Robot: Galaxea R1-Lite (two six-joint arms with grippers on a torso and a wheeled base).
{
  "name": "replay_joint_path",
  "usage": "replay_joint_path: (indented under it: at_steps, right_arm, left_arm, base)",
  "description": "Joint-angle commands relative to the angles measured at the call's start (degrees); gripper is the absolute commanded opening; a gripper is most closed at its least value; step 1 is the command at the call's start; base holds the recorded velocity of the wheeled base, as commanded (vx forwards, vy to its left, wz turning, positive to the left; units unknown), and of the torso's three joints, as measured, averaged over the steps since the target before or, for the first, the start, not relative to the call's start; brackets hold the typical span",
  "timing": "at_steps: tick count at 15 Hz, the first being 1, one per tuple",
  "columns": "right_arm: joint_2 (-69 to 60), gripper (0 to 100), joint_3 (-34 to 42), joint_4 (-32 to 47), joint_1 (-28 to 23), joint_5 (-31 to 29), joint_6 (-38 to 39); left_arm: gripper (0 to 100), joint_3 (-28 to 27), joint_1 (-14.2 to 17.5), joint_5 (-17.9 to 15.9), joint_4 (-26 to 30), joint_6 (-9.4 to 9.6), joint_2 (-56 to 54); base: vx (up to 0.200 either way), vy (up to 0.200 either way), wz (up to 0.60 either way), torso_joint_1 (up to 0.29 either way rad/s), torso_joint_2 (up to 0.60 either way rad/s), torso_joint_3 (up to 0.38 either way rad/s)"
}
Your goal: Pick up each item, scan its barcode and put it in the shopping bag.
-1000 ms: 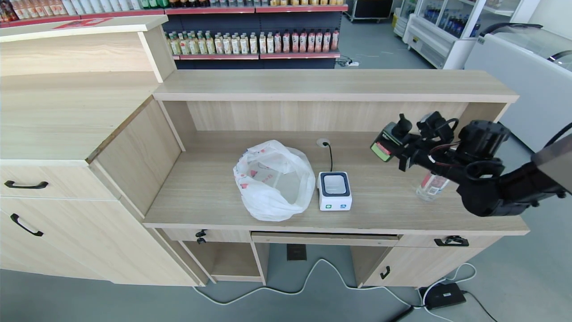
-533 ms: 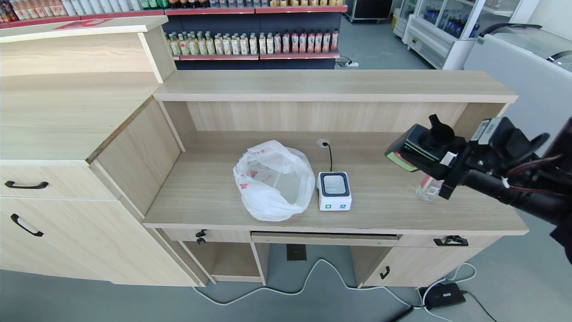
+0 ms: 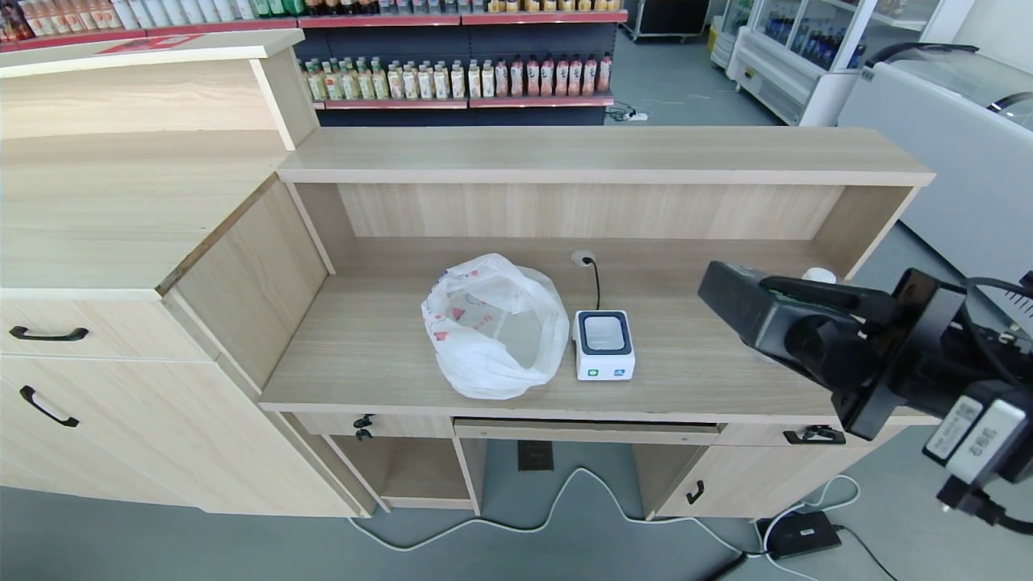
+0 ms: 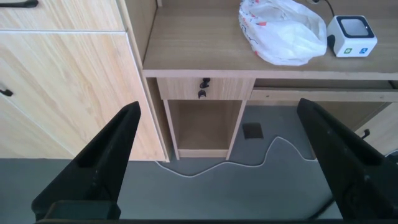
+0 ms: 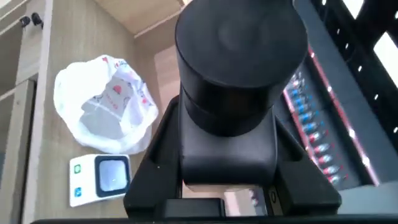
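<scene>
The right gripper [image 3: 795, 324] is clamped on a dark bottle [image 3: 738, 303], one finger across the top of it and one beneath. It holds the bottle in the air above the right end of the counter [image 3: 387, 339], with the free end of the bottle pointing toward the middle of the counter. The bottle touches nothing but the fingers. Just behind the gripper a small white cap [image 3: 819, 275] peeks out; what it sits on is hidden by the arm.

The left gripper [image 4: 217, 109] hangs low in front of the counter, over the floor. Its two fingers are spread wide with nothing between them.

To the left of the held bottle, and well apart from it, a white scanner [image 3: 604, 344] sits on the counter with its dark window facing up. A black cable [image 3: 597, 284] runs from the back of the scanner to a round hole at the rear of the counter. A white plastic shopping bag [image 3: 492, 327] with red print lies just beside the scanner, on the side away from the bottle. Its mouth is open upward, and I cannot tell whether anything is inside it.

Counted: one bottle, one scanner, one bag, one white cap.
</scene>
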Motion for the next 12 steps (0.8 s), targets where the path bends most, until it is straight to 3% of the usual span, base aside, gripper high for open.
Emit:
replay_joint_path:
  at_steps: [1,3,4,5,7,12]
  right_arm:
    - [-0.6,0,-2.3,2.9,-0.5,3.6,-5.2]
    - [-0.8,0,-6.8,4.2,-0.9,6.1,-15.3]
    - [-0.8,0,-6.8,4.2,-0.9,6.1,-15.3]
    - [-1.7,0,-10.4,1.3,-0.9,8.9,-25.1]
    - [-3.5,0,-8.7,-2.2,1.7,9.8,-34.4]
    - [-4.5,0,-4.6,-2.3,8.5,9.4,-45.1]
  left_arm:
    - [100,0.0,0.0,0.0,0.0,-0.01,0.0]
    - [100,0.0,0.0,0.0,0.0,-0.01,0.0]
    - [100,0.0,0.0,0.0,0.0,-0.01,0.0]
    - [100,0.0,-0.1,0.0,0.0,-0.01,0.0]
    - [100,0.0,-0.1,0.0,0.0,-0.01,0.0]
    - [100,0.0,-0.1,0.0,0.0,-0.01,0.0]
  base:
    - [0.000,0.000,0.00,0.000,0.00,0.000]
    - [0.000,0.000,0.00,0.000,0.00,0.000]
    - [0.000,0.000,0.00,0.000,0.00,0.000]
    - [0.000,0.000,0.00,0.000,0.00,0.000]
    - [0.000,0.000,0.00,0.000,0.00,0.000]
    - [0.000,0.000,0.00,0.000,0.00,0.000]
